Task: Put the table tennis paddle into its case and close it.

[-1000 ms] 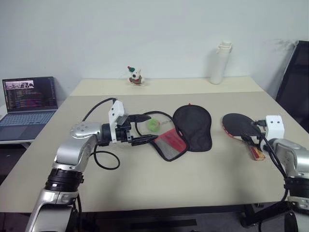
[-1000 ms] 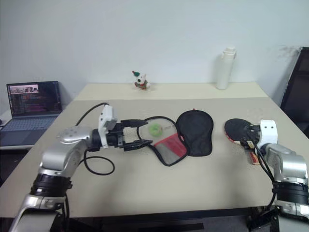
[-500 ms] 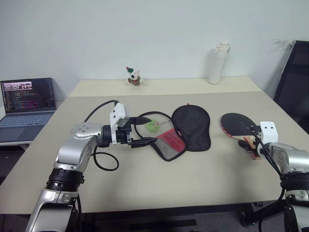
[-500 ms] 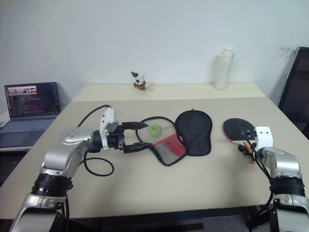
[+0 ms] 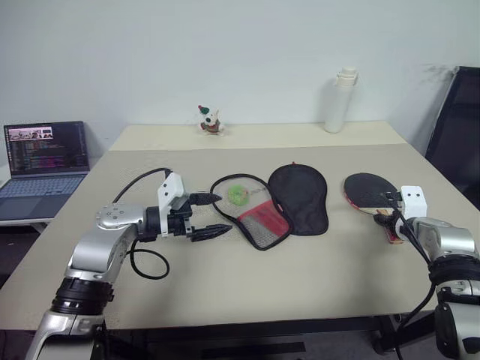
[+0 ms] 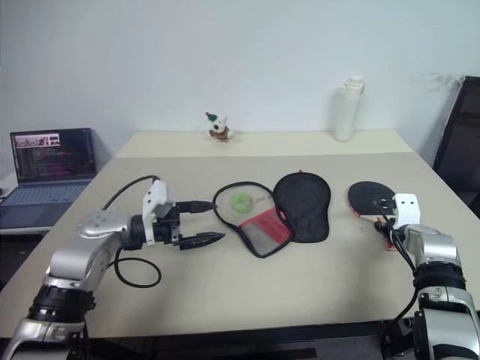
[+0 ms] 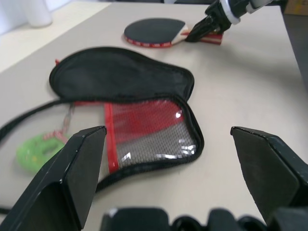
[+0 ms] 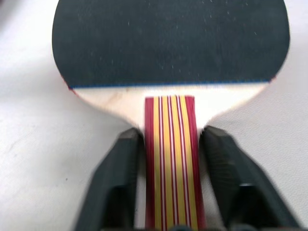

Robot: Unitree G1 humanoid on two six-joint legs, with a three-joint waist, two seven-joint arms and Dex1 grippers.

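On your beige table, right gripper clamps the table tennis paddle handle; left gripper gapes wide near the unzipped case.

Even, bright indoor light with soft, faint shadows on the pale tabletop. Small glints sit on the case mesh. In the right wrist view the near end effector fingers look blurred and out of focus

Bare table lies between case and paddle.
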